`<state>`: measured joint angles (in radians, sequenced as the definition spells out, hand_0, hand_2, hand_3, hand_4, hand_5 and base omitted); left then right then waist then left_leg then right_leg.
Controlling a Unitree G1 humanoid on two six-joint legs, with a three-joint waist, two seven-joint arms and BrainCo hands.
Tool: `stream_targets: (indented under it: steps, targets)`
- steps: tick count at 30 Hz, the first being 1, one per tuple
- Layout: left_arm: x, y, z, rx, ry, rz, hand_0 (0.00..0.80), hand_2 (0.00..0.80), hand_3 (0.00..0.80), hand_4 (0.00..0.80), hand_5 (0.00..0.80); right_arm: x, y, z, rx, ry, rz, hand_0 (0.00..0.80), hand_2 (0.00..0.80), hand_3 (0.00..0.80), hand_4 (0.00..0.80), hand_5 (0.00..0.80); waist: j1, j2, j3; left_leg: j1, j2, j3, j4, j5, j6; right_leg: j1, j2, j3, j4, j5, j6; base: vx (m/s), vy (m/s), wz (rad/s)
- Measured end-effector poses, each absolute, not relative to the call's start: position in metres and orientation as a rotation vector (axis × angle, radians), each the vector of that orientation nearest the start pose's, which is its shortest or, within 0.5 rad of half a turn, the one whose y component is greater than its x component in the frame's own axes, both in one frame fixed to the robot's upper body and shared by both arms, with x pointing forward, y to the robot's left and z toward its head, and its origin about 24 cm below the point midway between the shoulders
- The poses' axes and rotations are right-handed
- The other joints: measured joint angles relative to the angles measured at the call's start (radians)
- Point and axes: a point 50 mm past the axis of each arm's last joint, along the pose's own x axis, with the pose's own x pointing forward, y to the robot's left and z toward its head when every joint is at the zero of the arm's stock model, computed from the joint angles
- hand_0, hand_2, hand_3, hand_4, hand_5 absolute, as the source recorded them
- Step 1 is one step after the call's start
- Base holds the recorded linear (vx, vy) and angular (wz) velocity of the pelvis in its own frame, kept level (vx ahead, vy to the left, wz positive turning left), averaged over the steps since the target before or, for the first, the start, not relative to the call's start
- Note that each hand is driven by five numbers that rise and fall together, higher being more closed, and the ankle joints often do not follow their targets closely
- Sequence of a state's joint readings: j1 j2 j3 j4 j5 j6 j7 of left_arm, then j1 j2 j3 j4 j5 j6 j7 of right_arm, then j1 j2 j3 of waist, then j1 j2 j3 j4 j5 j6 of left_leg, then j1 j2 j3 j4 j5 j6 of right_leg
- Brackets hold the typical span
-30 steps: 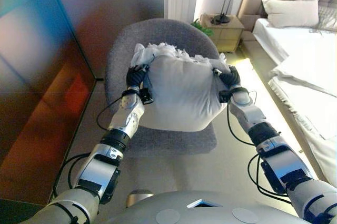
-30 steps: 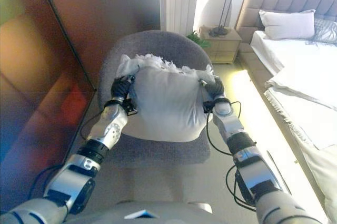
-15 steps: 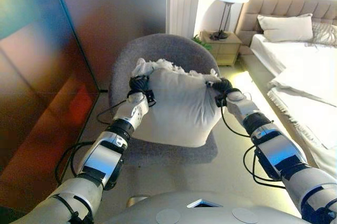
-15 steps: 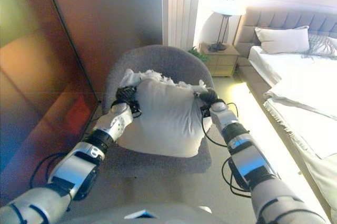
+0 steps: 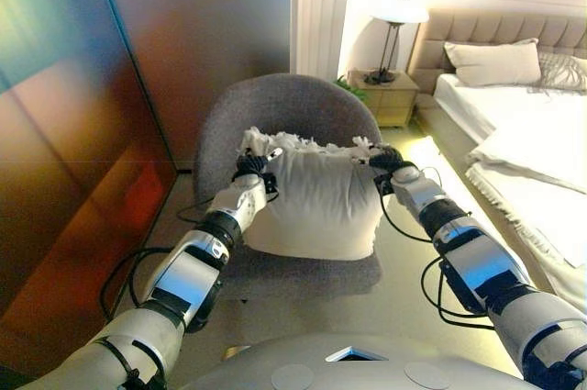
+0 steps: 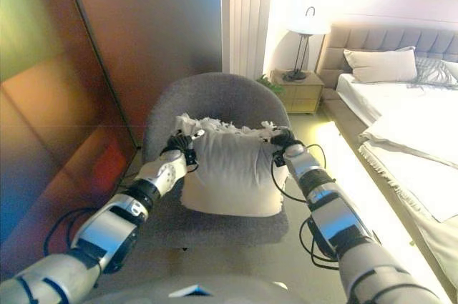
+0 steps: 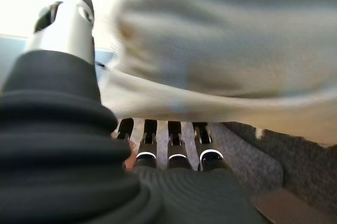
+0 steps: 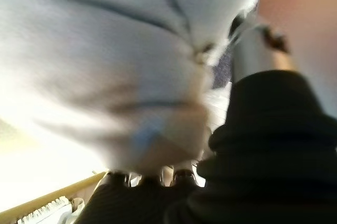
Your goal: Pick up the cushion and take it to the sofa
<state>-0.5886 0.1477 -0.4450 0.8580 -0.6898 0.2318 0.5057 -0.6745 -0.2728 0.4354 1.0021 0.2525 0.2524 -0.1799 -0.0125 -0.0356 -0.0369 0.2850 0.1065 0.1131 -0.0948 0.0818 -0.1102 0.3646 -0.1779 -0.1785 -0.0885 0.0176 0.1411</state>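
A white cushion (image 5: 316,202) with a frilly top edge is upright between both hands, over the seat of a grey round-backed chair (image 5: 275,115). My left hand (image 5: 249,168) is opening at its upper left corner and my right hand (image 5: 388,161) is opening at its upper right corner. In the left wrist view the fingers (image 7: 171,150) stand straight and apart below the cushion's cloth (image 7: 226,50). The right wrist view shows the cushion (image 8: 95,66) pressed against that hand. Whether the cushion's lower edge touches the seat I cannot tell.
A dark reddish glossy wall panel (image 5: 83,133) runs along the left. A bed (image 5: 523,133) with white bedding and a pillow stands at the right. A nightstand (image 5: 385,96) with a lamp (image 5: 396,23) sits behind the chair. Pale floor lies between chair and bed.
Both arms have stretched forward, carrying the cushion farther from me and lower toward the chair seat. The camera has tilted up, showing more of the wall and bed.
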Motion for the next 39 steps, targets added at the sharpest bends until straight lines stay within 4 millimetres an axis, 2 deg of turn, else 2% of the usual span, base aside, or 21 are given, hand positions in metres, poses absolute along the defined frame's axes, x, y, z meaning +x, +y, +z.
stream_targets:
  steps: [6,8,11,13,15,17,19,22,26,29,30,32,34,36,39]
  targets:
    - [0.319,0.093,-0.016,-0.04,0.596,0.024,0.0,0.0,0.0,0.0,0.0,0.345,-0.163,0.004,-0.422,0.515,-0.012,0.0,0.0,0.0,0.0,0.0,0.001,0.012,-0.01,0.0,-0.001,-0.013,-0.001,-0.001,-0.001,0.011,-0.001,-0.017,-0.001,-0.009,0.002,0.012,0.047,0.07]
    - [0.312,0.09,-0.017,-0.082,0.563,-0.026,0.0,0.0,0.0,0.0,0.0,0.342,-0.169,0.004,-0.425,0.48,-0.016,0.0,0.0,0.0,0.0,0.0,0.004,0.014,-0.014,-0.001,-0.001,-0.02,-0.001,-0.002,-0.002,0.017,0.0,-0.026,-0.003,-0.014,0.003,0.006,0.009,0.11]
    - [0.294,0.099,-0.03,-0.078,0.553,-0.072,0.0,0.0,0.0,0.0,0.0,0.334,-0.186,0.004,-0.43,0.448,-0.059,0.0,0.0,0.0,0.0,0.0,0.006,0.018,-0.018,-0.004,-0.002,-0.034,-0.001,-0.001,-0.003,0.019,0.001,-0.039,-0.003,-0.018,0.002,-0.077,0.014,0.12]
    - [0.281,0.116,-0.037,-0.054,0.552,-0.095,0.0,0.0,0.0,0.0,0.0,0.329,-0.205,0.01,-0.437,0.42,-0.113,0.0,0.0,0.0,0.0,0.0,0.012,0.019,-0.016,-0.02,-0.002,-0.044,-0.001,0.003,-0.008,0.015,0.003,-0.051,-0.003,-0.018,0.001,-0.196,0.015,0.15]
    - [0.274,0.137,-0.036,-0.007,0.525,-0.1,0.0,0.0,0.0,0.0,0.0,0.326,-0.231,0.022,-0.453,0.382,-0.19,0.0,0.0,0.0,0.0,0.0,0.028,0.017,-0.005,-0.024,-0.001,-0.056,-0.002,0.007,-0.01,0.011,0.003,-0.061,-0.004,-0.019,0.001,-0.187,0.018,0.16]
    - [0.271,0.166,-0.027,0.016,0.483,-0.071,0.0,0.0,0.0,0.0,0.0,0.325,-0.256,0.041,-0.466,0.332,-0.261,0.0,0.0,0.0,0.0,0.0,0.037,0.015,0.013,-0.036,-0.002,-0.067,-0.002,0.011,-0.01,0.011,0.004,-0.078,-0.005,-0.02,0.001,-0.138,0.029,0.19]
    - [0.275,0.194,-0.016,0.04,0.447,-0.01,0.0,0.0,0.0,0.0,0.0,0.326,-0.281,0.064,-0.466,0.272,-0.353,0.0,0.0,0.0,0.0,0.0,0.065,0.02,0.032,-0.041,-0.003,-0.07,-0.002,0.012,-0.009,0.01,0.004,-0.08,-0.004,-0.02,0.001,-0.099,0.033,0.08]
    - [0.278,0.227,0.0,0.047,0.388,0.083,0.0,0.0,0.0,0.0,0.0,0.324,-0.304,0.089,-0.455,0.199,-0.446,0.0,0.0,0.0,0.0,0.0,0.086,0.023,0.051,-0.054,-0.006,-0.082,-0.002,0.01,-0.006,0.007,0.003,-0.091,-0.005,-0.022,0.002,-0.073,0.035,0.11]
    - [0.268,0.266,0.016,0.045,0.296,0.237,0.0,0.0,0.0,0.0,0.0,0.323,-0.311,0.115,-0.414,0.057,-0.501,0.0,0.0,0.0,0.0,0.0,0.093,0.021,0.083,-0.058,-0.009,-0.092,-0.002,0.016,-0.008,0.006,0.002,-0.105,-0.004,-0.023,0.002,-0.102,0.042,0.09]
    - [0.255,0.284,0.023,0.006,0.216,0.354,0.0,0.0,0.0,0.0,0.0,0.307,-0.312,0.127,-0.425,-0.068,-0.513,0.0,0.0,0.0,0.0,0.0,0.111,0.018,0.089,-0.082,-0.011,-0.095,-0.001,0.018,-0.007,-0.018,0.002,-0.106,-0.003,-0.022,0.002,-0.118,0.031,0.03]
    - [0.245,0.289,0.023,-0.007,0.193,0.395,0.0,0.0,0.0,0.0,0.0,0.296,-0.313,0.127,-0.426,-0.108,-0.517,0.0,0.0,0.0,0.0,0.0,0.114,0.015,0.091,-0.089,-0.012,-0.096,-0.001,0.018,-0.007,-0.022,0.0,-0.108,-0.001,-0.023,0.003,-0.126,0.016,0.05]
    - [0.22,0.3,0.007,-0.037,0.23,0.491,0.0,0.0,0.0,0.0,0.0,0.272,-0.314,0.118,-0.432,-0.142,-0.542,0.0,0.0,0.0,0.0,0.0,0.111,0.008,0.1,-0.088,-0.018,-0.099,0.0,0.017,-0.007,-0.021,-0.002,-0.108,0.0,-0.027,0.006,-0.142,0.004,0.04]
    - [0.188,0.308,-0.021,-0.019,0.341,0.581,0.0,0.0,0.0,0.0,0.0,0.24,-0.328,0.094,-0.41,-0.099,-0.663,0.0,0.0,0.0,0.0,0.0,0.111,0.005,0.101,-0.107,-0.017,-0.093,-0.001,0.009,-0.003,-0.033,-0.004,-0.108,0.0,-0.033,0.003,-0.133,0.004,-0.01]
    - [0.152,0.313,-0.056,-0.024,0.522,0.673,0.0,0.0,0.0,0.0,0.0,0.212,-0.346,0.07,-0.387,-0.003,-0.814,0.0,0.0,0.0,0.0,0.0,0.11,0.003,0.103,-0.124,-0.014,-0.089,-0.001,0.007,-0.005,-0.052,-0.004,-0.106,-0.003,-0.038,0.0,-0.121,0.007,-0.04]
    - [0.093,0.313,-0.099,-0.028,0.778,0.77,0.0,0.0,0.0,0.0,0.0,0.166,-0.361,0.026,-0.323,0.156,-1.006,0.0,0.0,0.0,0.0,0.0,0.073,0.0,0.109,-0.13,-0.009,-0.075,-0.001,0.008,-0.005,-0.066,-0.002,-0.101,-0.002,-0.039,-0.001,-0.175,0.001,-0.04]
